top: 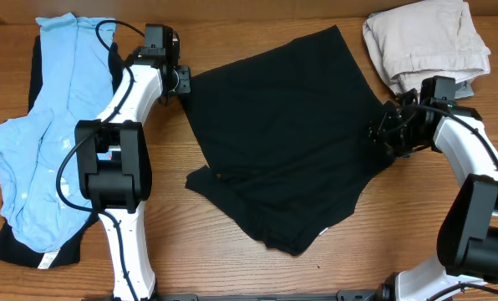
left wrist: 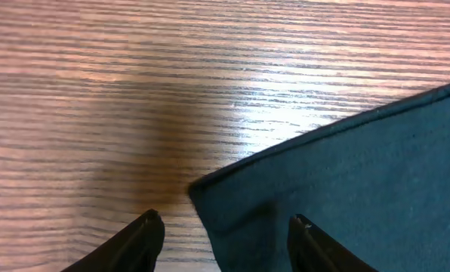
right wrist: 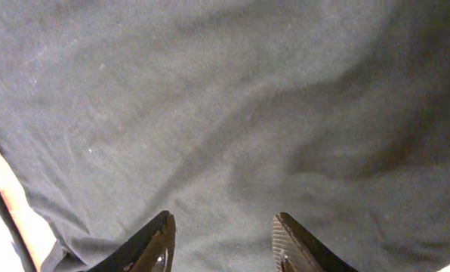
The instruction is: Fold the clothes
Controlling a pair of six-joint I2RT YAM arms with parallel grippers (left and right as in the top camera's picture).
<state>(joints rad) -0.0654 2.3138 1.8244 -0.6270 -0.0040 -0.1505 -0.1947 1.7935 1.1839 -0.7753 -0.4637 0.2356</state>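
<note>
A plain black garment (top: 291,142) lies spread and skewed in the middle of the table, with a small white label (top: 324,232) near its front edge. My left gripper (top: 185,82) is at the garment's far left corner. In the left wrist view its jaws (left wrist: 225,223) stand apart, one finger over bare wood and the other over the black cloth (left wrist: 346,189), with the corner between them. My right gripper (top: 384,134) is at the garment's right edge. The right wrist view shows it open (right wrist: 223,221) just above the rumpled black cloth (right wrist: 232,113), with nothing pinched.
A light blue garment (top: 48,142) lies in a heap at the far left, on top of another black one (top: 15,247). A beige folded garment (top: 429,42) sits at the back right corner. Bare wood (top: 232,267) shows along the front.
</note>
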